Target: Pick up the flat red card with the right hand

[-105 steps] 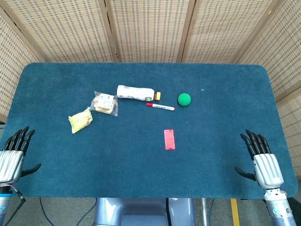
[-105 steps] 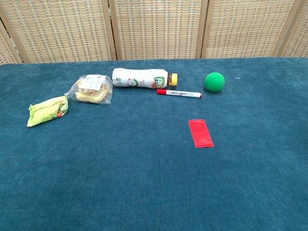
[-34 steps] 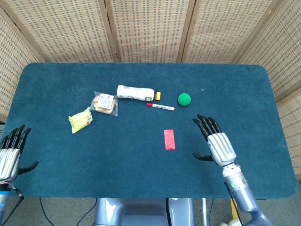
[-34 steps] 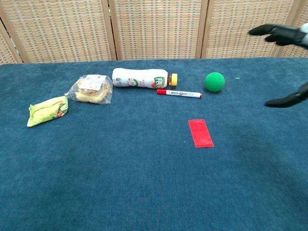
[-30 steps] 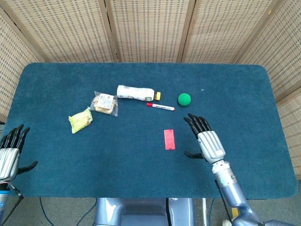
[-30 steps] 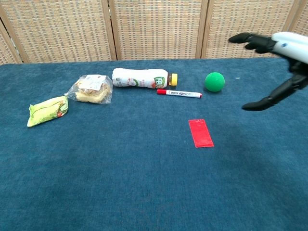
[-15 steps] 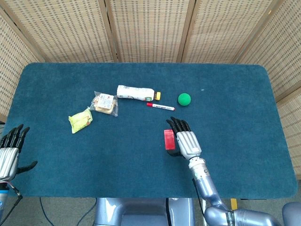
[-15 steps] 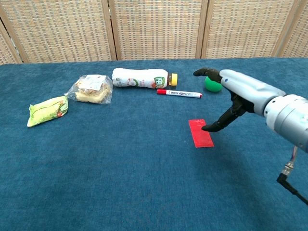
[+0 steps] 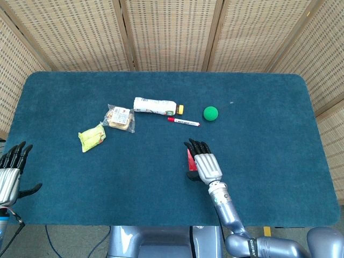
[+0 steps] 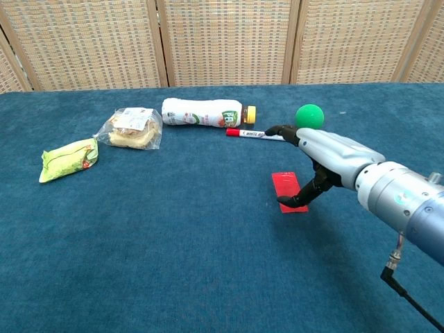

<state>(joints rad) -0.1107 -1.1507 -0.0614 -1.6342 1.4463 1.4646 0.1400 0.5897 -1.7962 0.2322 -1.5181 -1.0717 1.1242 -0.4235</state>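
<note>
Right hand (image 9: pixel 205 164) (image 10: pixel 320 158) spread flat over the red card (image 10: pixel 286 188) (image 9: pixel 190 158), fingers apart, thumb tip over the card's left edge; nothing gripped. Card thin, rectangular, lying flat on the blue napped worktop (image 9: pixel 269 118), mid-surface. Beyond it: red-capped white marker (image 10: pixel 258 134), smooth green ball (image 10: pixel 309 115), white bottle (image 10: pixel 205 112) on its side. Left hand (image 9: pixel 9 174) at the near left corner, fingers apart, holding nothing.
</note>
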